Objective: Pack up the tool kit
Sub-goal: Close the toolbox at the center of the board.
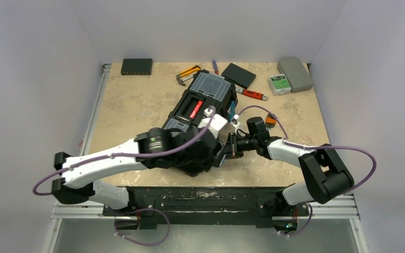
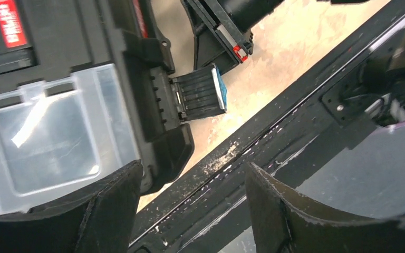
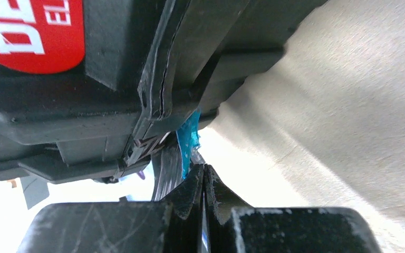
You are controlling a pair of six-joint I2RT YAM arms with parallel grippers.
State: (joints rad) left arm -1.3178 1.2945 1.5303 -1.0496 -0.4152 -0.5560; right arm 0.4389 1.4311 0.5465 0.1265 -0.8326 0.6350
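Diagonally lies the black tool kit (image 1: 203,100), red-marked on top

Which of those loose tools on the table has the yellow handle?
The yellow tool, just left of the toolbox's far end. The blue tool and red tool lie farther right.

Beige table (image 1: 137,105) holds tool kit (image 1: 211,89), wrench (image 1: 254,95), grey case (image 1: 296,74).

plenty of open counter (image 1: 132,105) left of the tool kit (image 1: 203,103), back right kinda cluttered, flat black box (image 1: 238,75), grey case (image 1: 296,74), wrench (image 1: 253,94), left arm (image 1: 105,163) and right arm (image 1: 295,150) crowding its near end
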